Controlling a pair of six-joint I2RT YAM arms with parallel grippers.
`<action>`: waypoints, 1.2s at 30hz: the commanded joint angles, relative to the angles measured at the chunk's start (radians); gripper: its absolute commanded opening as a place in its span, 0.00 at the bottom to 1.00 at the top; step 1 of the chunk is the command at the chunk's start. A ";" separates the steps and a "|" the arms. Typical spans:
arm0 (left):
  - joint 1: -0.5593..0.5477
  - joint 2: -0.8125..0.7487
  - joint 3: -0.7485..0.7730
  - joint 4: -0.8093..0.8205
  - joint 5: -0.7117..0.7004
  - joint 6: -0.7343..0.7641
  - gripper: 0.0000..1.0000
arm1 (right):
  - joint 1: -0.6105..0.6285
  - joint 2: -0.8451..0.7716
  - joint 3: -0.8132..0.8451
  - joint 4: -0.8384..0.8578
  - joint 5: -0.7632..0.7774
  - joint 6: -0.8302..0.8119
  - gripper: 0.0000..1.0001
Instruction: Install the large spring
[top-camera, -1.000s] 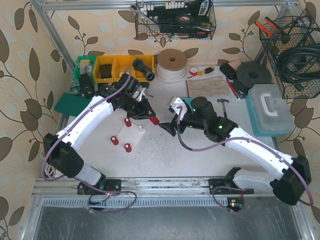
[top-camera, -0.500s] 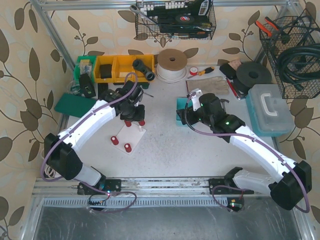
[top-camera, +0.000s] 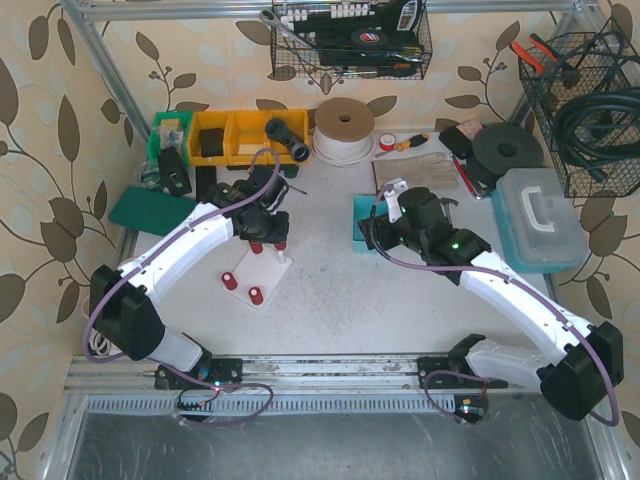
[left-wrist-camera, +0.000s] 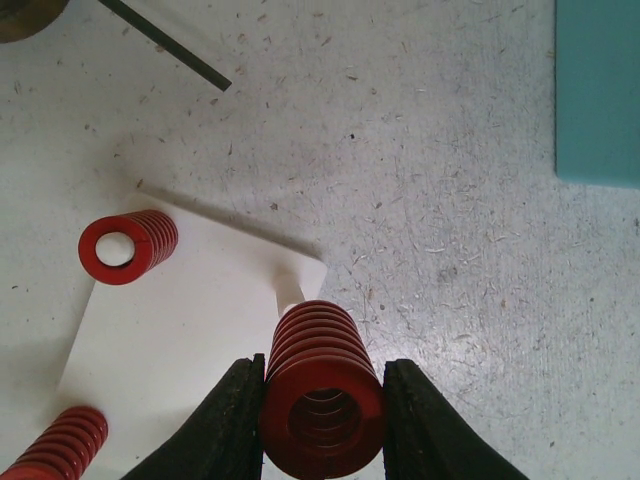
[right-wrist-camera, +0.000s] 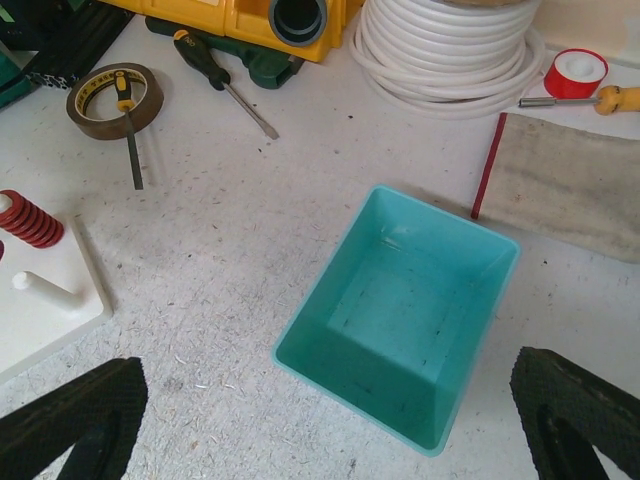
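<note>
My left gripper is shut on the large red spring, its black fingers pressing both sides. The spring hangs over the corner of the white base plate, right by a bare white peg. In the top view the left gripper holds the spring over the plate's far right corner. A smaller red spring stands on the plate, another at its near edge. My right gripper is open and empty above the teal tray.
Behind the plate lie a tape roll, a screwdriver, yellow bins and a white cable coil. A cloth and red tape lie behind the tray. A teal toolbox stands at the right.
My left gripper has carried the large spring left, from beside the plate to over its far right corner. My right arm has drawn back to above the teal tray.
</note>
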 joint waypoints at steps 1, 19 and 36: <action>-0.009 0.001 -0.024 0.036 -0.009 0.023 0.00 | -0.007 -0.011 0.025 -0.014 0.016 -0.003 0.98; -0.009 0.037 -0.080 0.093 0.004 0.025 0.00 | -0.017 -0.039 0.024 -0.028 0.001 -0.025 0.98; -0.017 0.076 -0.110 0.104 -0.017 0.046 0.00 | -0.030 -0.053 0.012 -0.026 0.001 -0.047 0.99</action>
